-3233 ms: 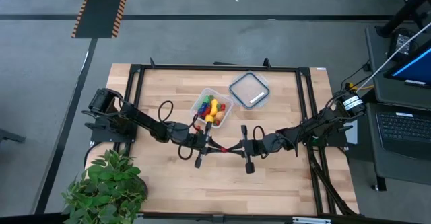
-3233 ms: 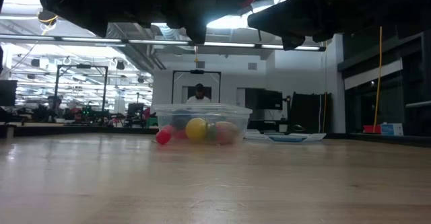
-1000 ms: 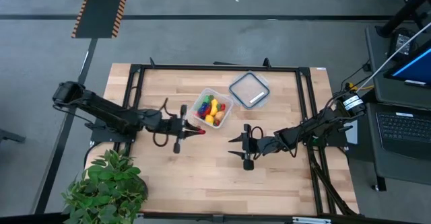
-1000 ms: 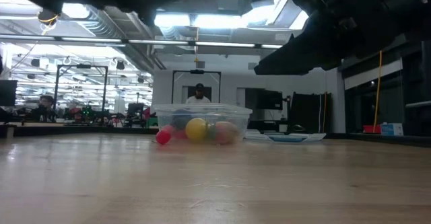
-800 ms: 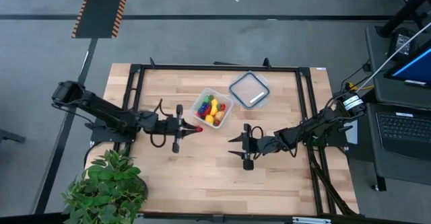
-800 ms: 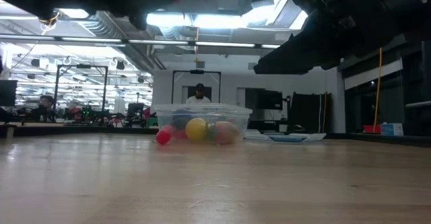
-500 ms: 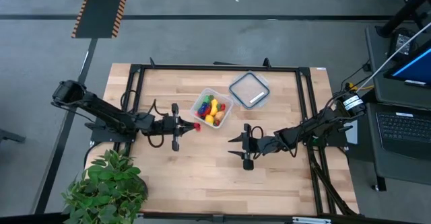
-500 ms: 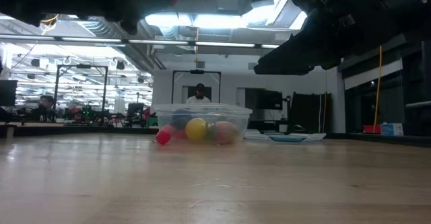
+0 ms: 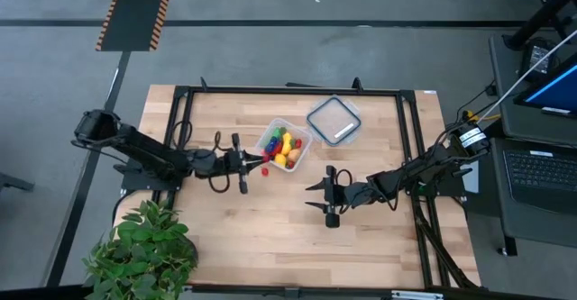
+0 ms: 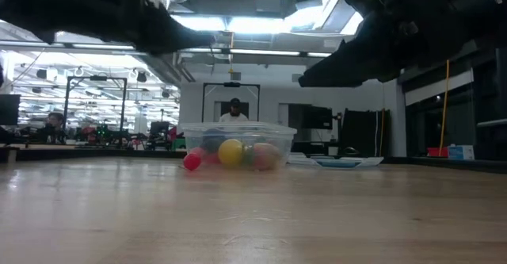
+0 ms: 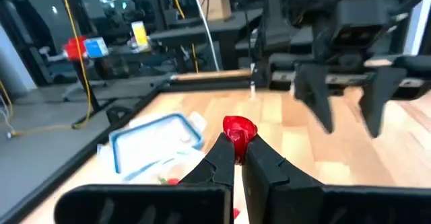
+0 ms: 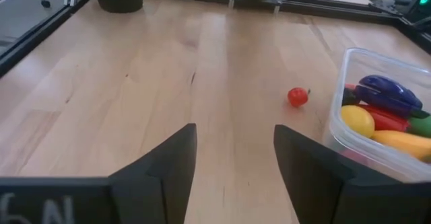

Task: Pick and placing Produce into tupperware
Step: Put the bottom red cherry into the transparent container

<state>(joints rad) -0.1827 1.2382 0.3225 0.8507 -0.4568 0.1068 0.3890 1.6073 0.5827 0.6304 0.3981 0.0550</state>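
Clear plastic tupperware [image 9: 306, 139] sits on the wooden tabletop [image 9: 379, 237], toward the far side and a little left of centre. It holds most of the Produce [image 9: 283, 146]: yellow, red, green and one blue-purple piece [image 12: 387, 91], piled together against the walls.

One small red piece [image 9: 265, 168] lies outside the tub, on the bare wood just beside its left near corner. The low view shows it resting on the surface against the tub wall [image 10: 192, 161]. The right wrist view shows it alone on the wood [image 12: 297, 97].

Left gripper [image 9: 256, 164]: fingers pressed together, another small red piece held between the tips. The tips are well above the table, with the stray red piece on the wood below. In the left wrist view the held piece [image 11: 239, 128] shows right at the tip of the closed fingers [image 11: 259, 160].

Right gripper [image 9: 313, 196]: fingers spread, empty, held above open tabletop on the near side of the tub and right of the stray piece, well apart from both.

Flat clear lid with blue-grey rim [image 9: 334, 120] lies just beside the tub on its right far side. Potted plant [image 9: 144, 250] stands at the near left corner. A person [image 10: 234, 110] is in the room behind the table.
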